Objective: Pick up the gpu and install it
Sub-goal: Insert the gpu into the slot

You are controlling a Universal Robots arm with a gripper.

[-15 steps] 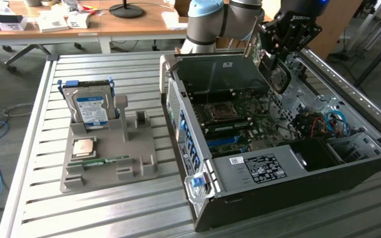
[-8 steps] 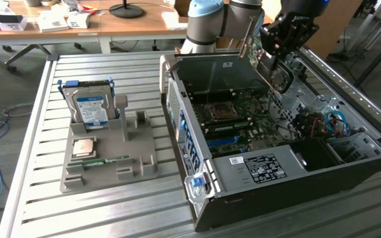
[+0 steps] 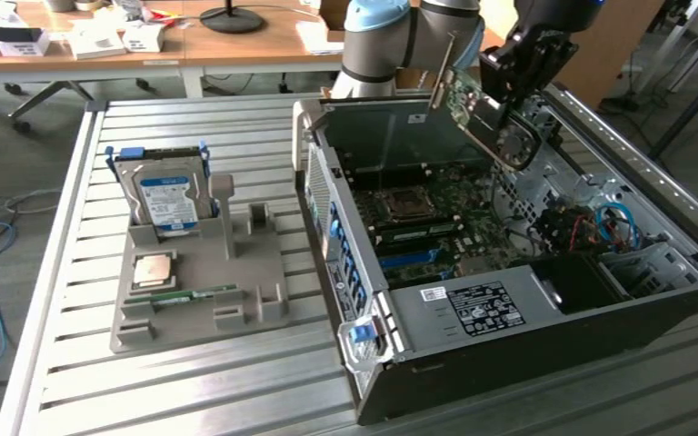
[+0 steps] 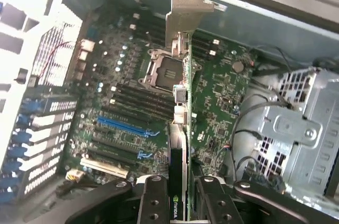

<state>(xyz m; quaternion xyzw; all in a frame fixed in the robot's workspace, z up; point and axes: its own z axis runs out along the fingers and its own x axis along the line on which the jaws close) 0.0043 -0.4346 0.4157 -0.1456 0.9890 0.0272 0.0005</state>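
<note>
My gripper (image 3: 513, 77) is shut on the gpu (image 3: 485, 118), a thin card with a grey metal end bracket, and holds it tilted in the air over the back part of the open computer case (image 3: 494, 327). In the wrist view the gpu (image 4: 180, 102) appears edge-on, its bracket (image 4: 186, 7) at the far end, and the black fingers (image 4: 153, 200) clamp it from both sides at my gripper (image 4: 181, 205). Below it lies the green motherboard (image 4: 222, 86) with a blue slot (image 4: 121, 126) and the processor socket (image 4: 164, 70). The card hangs apart from the board.
A grey fixture tray (image 3: 252, 309) on the slatted metal table carries an upright hard drive (image 3: 167, 195), a processor chip (image 3: 155, 270) and a green memory stick (image 3: 192, 294). The case's drive cage (image 4: 296, 128) and loose cables (image 3: 603, 227) flank the board. Wooden desks stand behind.
</note>
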